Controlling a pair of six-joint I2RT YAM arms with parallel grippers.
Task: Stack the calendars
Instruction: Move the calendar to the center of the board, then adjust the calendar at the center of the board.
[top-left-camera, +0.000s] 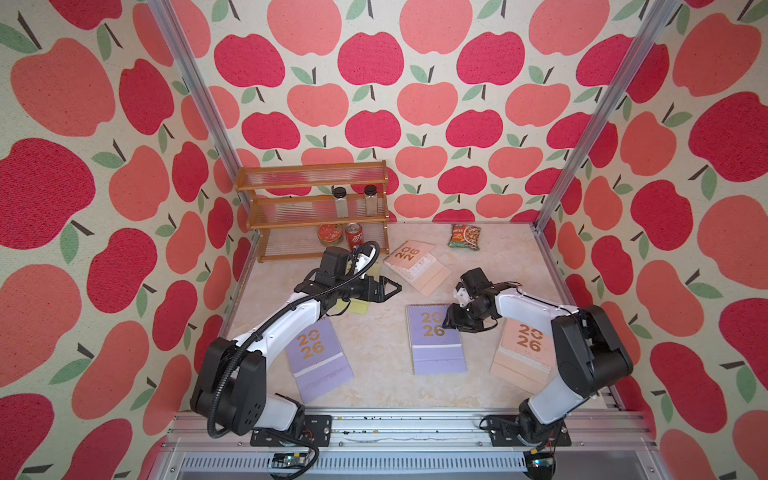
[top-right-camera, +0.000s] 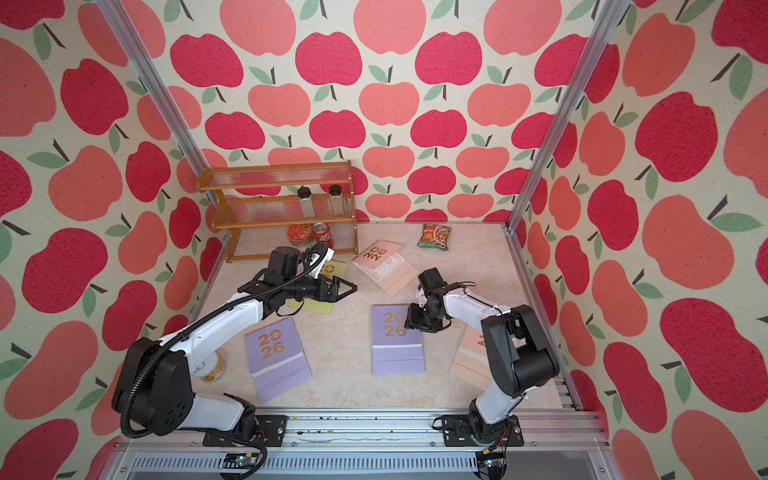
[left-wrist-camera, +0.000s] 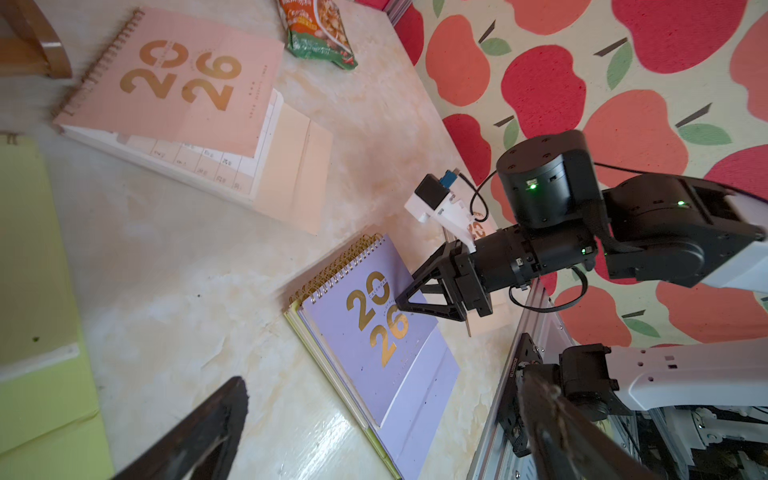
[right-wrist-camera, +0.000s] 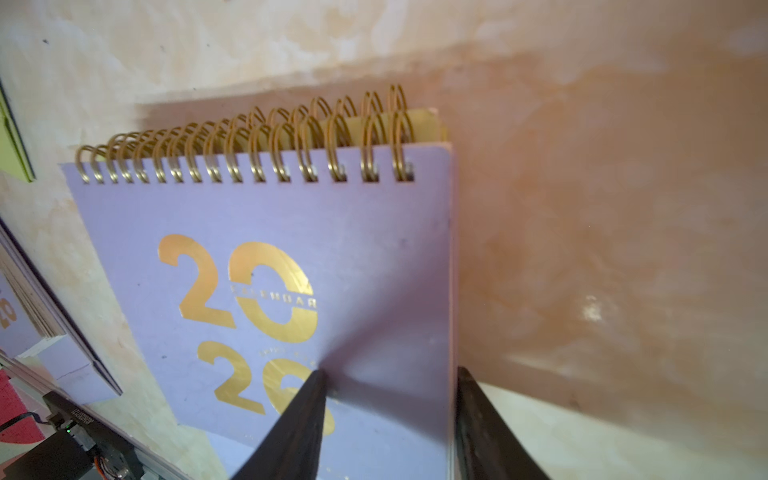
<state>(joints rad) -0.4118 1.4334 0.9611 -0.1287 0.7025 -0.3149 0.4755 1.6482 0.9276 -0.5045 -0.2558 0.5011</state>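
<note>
Your right claw (right-wrist-camera: 388, 374) straddles the central lilac calendar (right-wrist-camera: 266, 216) at its side edge, five o'clock off the surface (top-left-camera: 374, 345) centre; whether it's clamped, you can't tell. Left claw (top-left-camera: 392, 291) gapes wide, eleven o'clock of it.

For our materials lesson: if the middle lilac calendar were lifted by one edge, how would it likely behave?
The lilac calendar probably lifts stiff, since its cover looks like card. Its pages hang from the spiral binding, so they may fan open. Pushed, it might slide off the yellow-green calendar beneath.

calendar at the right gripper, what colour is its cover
Lilac; the calendar shows best in the right wrist view.
</note>
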